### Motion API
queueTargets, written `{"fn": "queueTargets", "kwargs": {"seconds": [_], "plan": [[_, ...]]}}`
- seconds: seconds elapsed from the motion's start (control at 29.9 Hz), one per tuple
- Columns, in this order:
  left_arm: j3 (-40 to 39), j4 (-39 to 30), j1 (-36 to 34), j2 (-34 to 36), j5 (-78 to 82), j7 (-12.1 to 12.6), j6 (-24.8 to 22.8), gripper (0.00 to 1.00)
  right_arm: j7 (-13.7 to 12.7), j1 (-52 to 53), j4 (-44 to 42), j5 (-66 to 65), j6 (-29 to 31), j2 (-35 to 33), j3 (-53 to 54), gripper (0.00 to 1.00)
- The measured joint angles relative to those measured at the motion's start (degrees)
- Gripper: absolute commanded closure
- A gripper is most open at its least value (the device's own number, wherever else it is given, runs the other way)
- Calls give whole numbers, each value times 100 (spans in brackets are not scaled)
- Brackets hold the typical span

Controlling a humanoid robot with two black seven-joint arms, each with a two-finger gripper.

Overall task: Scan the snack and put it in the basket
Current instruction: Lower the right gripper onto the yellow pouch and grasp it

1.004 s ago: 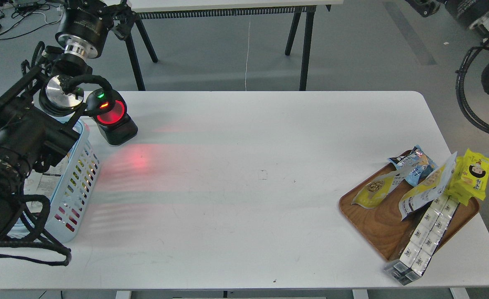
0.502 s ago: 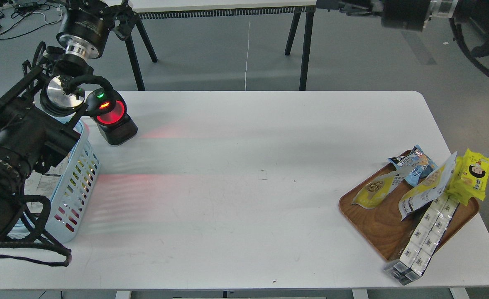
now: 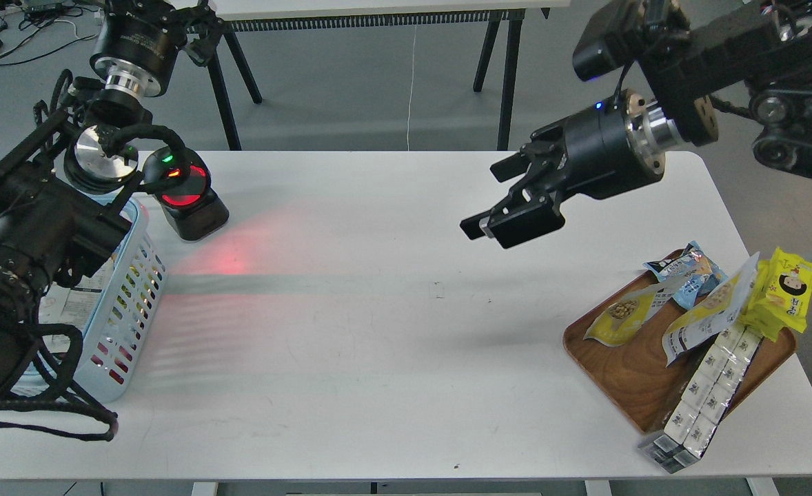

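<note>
The snack (image 3: 623,313), a small pouch with a yellow lower half and a round picture of beige balls, lies on the left part of a brown wooden tray (image 3: 620,375) at the table's right. The light blue slotted basket (image 3: 127,293) stands at the left edge, partly hidden by my left arm. My right gripper (image 3: 492,200) hangs above the table, up and left of the tray, open and empty, fingers pointing down-left. My left gripper (image 3: 196,31) is at the top left, dark and cut by the frame edge.
A black barcode scanner (image 3: 187,196) with a red window stands behind the basket and throws red light on the table. On the tray are also a blue pouch (image 3: 688,272), a longer yellow-white pouch (image 3: 713,306), a bright yellow packet (image 3: 785,289) and white boxes (image 3: 706,389).
My right arm has swung in from the top right and come down over the table, toward the tray. The left arm, snack and basket have not moved.
</note>
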Motion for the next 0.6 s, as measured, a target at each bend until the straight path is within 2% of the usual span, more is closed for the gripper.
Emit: {"fn": "queueTargets", "kwargs": {"seconds": [0.23, 0.43, 0.6], "plan": [[1, 0, 10, 8, 0, 0, 0, 0, 0, 16, 519, -1382, -92, 14, -748, 2], [4, -7, 21, 9, 0, 0, 0, 0, -2, -36, 546, -2588, -469, -17, -1302, 2], [2, -1, 29, 9, 0, -7, 0, 0, -2, -94, 429, -3247, -551, -135, -1620, 2]]}}
